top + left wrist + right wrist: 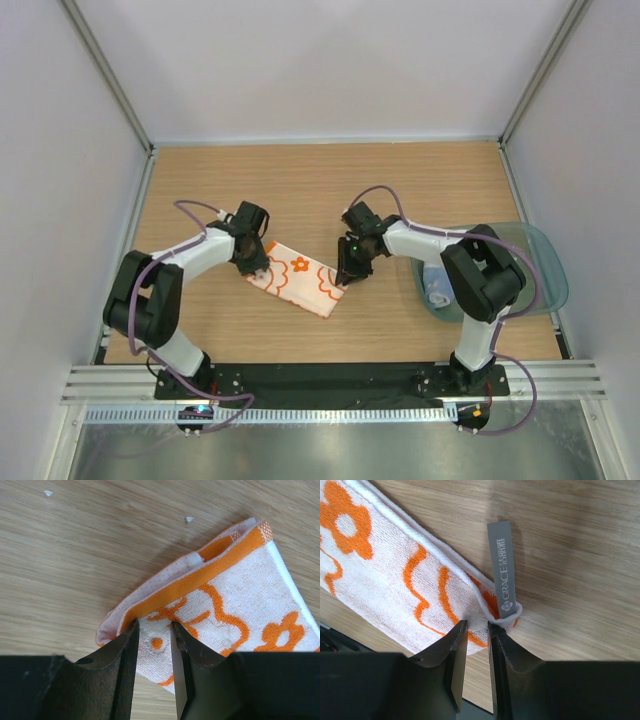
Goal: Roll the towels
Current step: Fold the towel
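1. The orange towel (297,277) lies on the bench (300,190) as a long folded strip, slanting between the two arms. It is flat and not yet rolled.
2. The left end effector (152,640) is part open at the strip's left end. Its jaws stand narrow, with patterned cloth showing between them close to a corner.
3. The right end effector (476,635) is opening at the opposite end. It sits at the corner right beside the grey label (501,565) sewn into the hem.
4. The grey-blue towel (437,290) sits in the tray (545,262) at the right, mostly hidden behind the right arm. I cannot tell whether it is rolled.
5. Risk: at the left corner the folded layers fan apart. A grip there may hold only the upper layers, so a lower layer could trail behind and leave the roll loose or lopsided.
6. Risk: the next bites could be shallow and sit at the very edge of the cloth. Any pull along the strip could slide the soft cloth out of one end effector, and the fold would spring open.
7. Risk: if the two ends are lifted or turned unevenly, the strip would twist. It would then wind up as a cone rather than an even roll.
8. Risk: the label loop sits against the right fingers and could catch on them at release, tugging the roll undone.
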Motion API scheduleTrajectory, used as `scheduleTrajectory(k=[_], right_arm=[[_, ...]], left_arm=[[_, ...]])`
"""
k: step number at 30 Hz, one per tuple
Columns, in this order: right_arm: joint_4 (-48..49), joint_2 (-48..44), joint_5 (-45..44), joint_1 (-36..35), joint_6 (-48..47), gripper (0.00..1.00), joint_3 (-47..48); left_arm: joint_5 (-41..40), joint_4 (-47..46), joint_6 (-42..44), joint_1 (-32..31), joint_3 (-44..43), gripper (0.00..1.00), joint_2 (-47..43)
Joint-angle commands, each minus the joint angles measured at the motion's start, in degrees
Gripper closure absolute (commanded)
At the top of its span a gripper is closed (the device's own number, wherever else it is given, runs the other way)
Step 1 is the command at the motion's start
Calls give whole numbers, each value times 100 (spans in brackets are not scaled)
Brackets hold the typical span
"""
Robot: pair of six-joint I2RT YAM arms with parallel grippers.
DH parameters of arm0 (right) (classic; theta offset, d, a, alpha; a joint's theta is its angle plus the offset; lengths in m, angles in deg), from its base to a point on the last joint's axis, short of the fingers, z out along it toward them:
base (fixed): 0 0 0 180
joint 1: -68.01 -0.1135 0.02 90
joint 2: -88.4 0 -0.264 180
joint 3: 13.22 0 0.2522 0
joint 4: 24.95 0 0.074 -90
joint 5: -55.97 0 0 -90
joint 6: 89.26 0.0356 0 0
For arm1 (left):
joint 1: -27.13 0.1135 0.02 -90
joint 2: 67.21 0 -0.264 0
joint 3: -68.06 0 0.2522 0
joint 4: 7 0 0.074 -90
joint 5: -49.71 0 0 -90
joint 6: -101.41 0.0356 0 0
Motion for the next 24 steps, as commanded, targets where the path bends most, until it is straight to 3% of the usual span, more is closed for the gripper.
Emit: scheduleTrajectory(k=[1, 4, 13, 17, 24], right_arm=[[-347, 133, -261, -31, -117, 69, 207], [-496, 46, -243, -22, -187, 63, 462], [-1208, -516, -559, -22, -267, 57, 1140], [-1323, -1069, -928, -22, -118, 53, 903], [-1077, -2441, -1518, -14, 549, 50, -213]], left_arm=[[-508, 392, 199, 84, -226, 67, -106], [-683, 620, 217, 92, -385, 65, -378], [-1351, 1473, 375, -82, -1052, 62, -1300], [-1869, 1509, 437, -1046, -965, 62, -1732], [-2090, 1149, 226, -2769, -465, 62, -1917]])
